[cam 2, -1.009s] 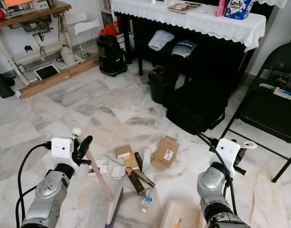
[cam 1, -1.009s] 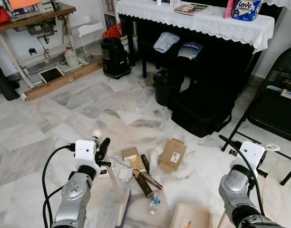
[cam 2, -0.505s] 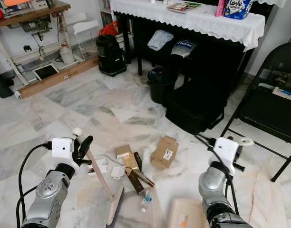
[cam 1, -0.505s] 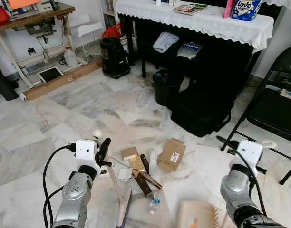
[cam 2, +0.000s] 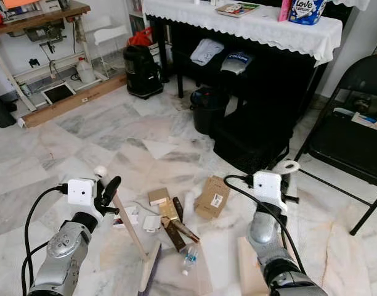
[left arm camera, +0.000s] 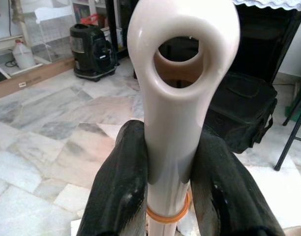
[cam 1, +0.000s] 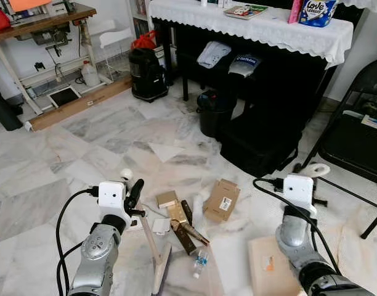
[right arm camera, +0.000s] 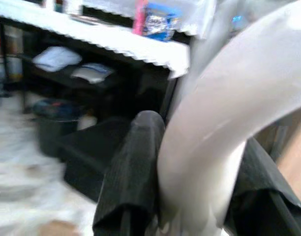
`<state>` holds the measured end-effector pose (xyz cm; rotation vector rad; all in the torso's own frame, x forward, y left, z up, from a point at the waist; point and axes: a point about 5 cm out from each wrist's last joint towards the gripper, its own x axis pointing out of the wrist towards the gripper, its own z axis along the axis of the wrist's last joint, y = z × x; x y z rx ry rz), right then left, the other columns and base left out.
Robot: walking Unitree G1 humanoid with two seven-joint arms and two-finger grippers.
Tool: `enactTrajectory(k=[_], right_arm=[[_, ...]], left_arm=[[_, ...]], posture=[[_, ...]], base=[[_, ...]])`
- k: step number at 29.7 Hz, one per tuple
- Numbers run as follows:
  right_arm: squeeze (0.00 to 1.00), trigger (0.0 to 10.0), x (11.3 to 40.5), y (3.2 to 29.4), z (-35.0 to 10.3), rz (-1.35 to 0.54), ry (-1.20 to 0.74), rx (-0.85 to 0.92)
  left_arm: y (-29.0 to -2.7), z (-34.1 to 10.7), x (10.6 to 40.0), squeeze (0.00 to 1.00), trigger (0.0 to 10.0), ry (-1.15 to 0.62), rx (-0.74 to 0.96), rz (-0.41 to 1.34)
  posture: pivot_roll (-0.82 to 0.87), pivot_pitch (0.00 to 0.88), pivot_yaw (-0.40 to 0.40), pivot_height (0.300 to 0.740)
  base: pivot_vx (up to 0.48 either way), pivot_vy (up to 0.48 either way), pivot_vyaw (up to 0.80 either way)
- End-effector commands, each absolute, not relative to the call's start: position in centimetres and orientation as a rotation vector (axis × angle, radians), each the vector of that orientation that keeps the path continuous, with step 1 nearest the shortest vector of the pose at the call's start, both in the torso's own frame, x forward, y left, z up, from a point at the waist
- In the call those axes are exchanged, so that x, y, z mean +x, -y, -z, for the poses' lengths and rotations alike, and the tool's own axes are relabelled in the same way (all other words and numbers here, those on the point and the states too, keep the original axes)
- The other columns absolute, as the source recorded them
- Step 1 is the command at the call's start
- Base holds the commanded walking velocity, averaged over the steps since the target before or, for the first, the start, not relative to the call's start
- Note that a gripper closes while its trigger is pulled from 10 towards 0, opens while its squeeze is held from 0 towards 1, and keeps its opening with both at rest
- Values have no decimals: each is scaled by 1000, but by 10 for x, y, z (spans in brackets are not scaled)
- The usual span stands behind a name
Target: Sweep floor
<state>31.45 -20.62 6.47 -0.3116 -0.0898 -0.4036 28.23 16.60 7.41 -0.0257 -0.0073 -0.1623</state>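
Both hands were clamped: left hand (left arm camera: 172, 196) on the broom (cam 1: 150, 237), right hand (right arm camera: 190, 196) on the dustpan (cam 1: 270, 271). Gathering step: next, sweep the litter (cam 1: 188, 225) toward 3 o'clock.

"Love" reads on the blue-white pack (cam 1: 316, 12) on the table.

Marble floor (cam 1: 65, 154): cardboard box (cam 1: 222, 200), plastic bottle (cam 1: 200, 263), scattered litter.

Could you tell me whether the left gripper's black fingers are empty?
No, the left gripper is clamped on the cream plastic broom handle.
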Motion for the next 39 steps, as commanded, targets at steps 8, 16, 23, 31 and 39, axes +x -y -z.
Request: enactTrajectory(k=[8,16,23,31,39], right_arm=[[0,10000,327,200,-74,245,77,-39],[0,10000,324,202,-73,116,97,-29],[0,10000,317,205,-66,109,88,-68],[0,10000,306,220,-57,190,59,-133],[0,10000,298,228,-51,228,33,-168]], left_arm=[[-164,-83,286,0,10000,47,-28,173],[-162,-83,286,0,10000,47,-37,180],[-162,-84,287,0,10000,49,-40,184],[-166,-84,285,0,10000,47,-37,178],[-168,-86,285,0,10000,50,-35,180]], posture=[[94,0,31,740],[92,0,30,740],[101,0,28,740],[110,0,32,740],[118,0,37,740]], base=[[0,0,0],[0,0,0],[0,0,0],[0,0,0],[0,0,0]])
